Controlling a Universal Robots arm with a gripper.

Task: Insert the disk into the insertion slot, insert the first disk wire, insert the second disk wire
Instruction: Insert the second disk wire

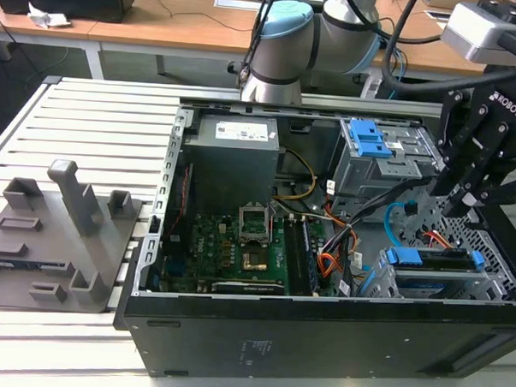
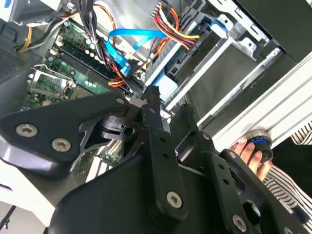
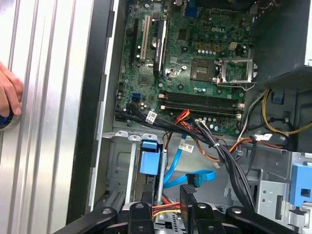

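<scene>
At the exterior view's left sits a grey plastic rack (image 1: 61, 229), then a green circuit board (image 1: 226, 243). Lower right, the flat silver blue-framed disk (image 1: 435, 261) lies inside the low grey metal slot (image 1: 381, 280). Above hangs the black gripper (image 1: 461, 202), half open.

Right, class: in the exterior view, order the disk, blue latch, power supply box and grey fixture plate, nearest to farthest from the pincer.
1. The disk, just below the pincer, at the exterior view's right.
2. The blue latch, further back.
3. The power supply box, mid-view.
4. The grey fixture plate, at the exterior view's far left.
</scene>
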